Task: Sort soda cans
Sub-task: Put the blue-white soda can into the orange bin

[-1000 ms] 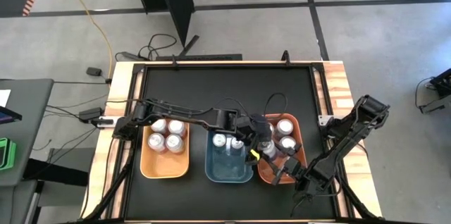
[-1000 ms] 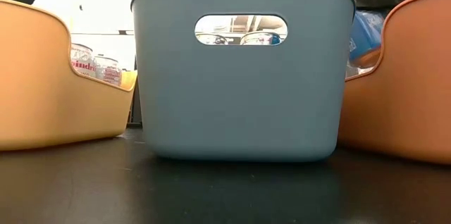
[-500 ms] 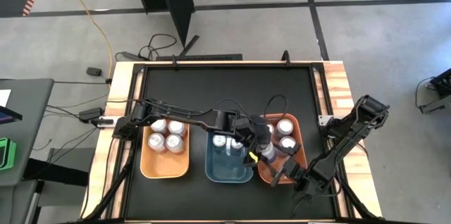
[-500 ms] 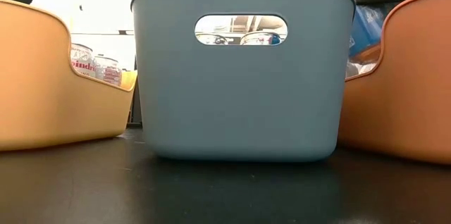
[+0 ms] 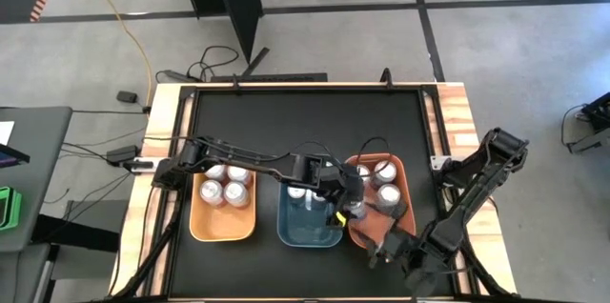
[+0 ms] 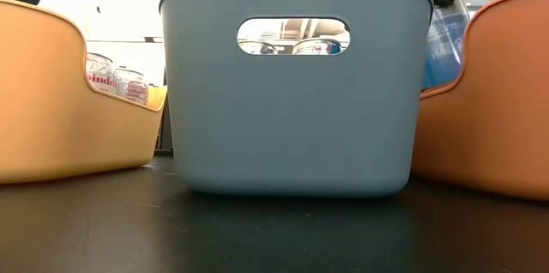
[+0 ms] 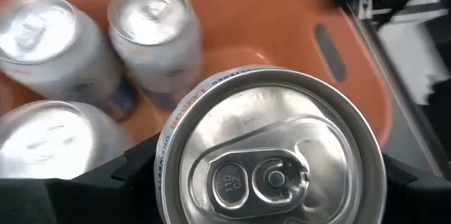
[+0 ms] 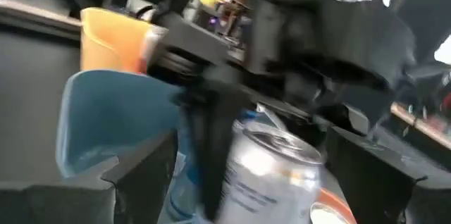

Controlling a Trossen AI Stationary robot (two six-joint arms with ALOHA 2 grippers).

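Observation:
My left gripper (image 5: 351,206) reaches across the blue bin (image 5: 310,232) and is shut on a silver-white soda can with blue print (image 7: 271,153), over the left part of the red-orange bin (image 5: 408,210). The can also shows in the low view (image 6: 442,45) and the right wrist view (image 8: 271,171). Three more silver cans (image 7: 151,37) stand in that bin. My right gripper (image 5: 386,248) is open and empty, over the red-orange bin's near edge. Several cans (image 5: 225,183) stand in the orange bin, and others (image 5: 300,191) in the blue bin. My left gripper pinches the can's upper wall just under the rim (image 7: 165,175) between its two fingers (image 7: 130,178), one on each side. The fingers come from above, pointing down. The can stands upright with its top up; its bottom is hidden, so whether it rests on the bin floor cannot be told.
The three bins stand side by side near the table's front: orange (image 6: 51,110), blue (image 6: 296,93), red-orange (image 6: 497,110). The black mat (image 5: 305,122) behind them is bare. My right arm (image 5: 467,193) slants along the table's right side.
My left gripper has barely moved and still holds the can over the red-orange bin. My right gripper has drawn back toward the near edge, away from the can.

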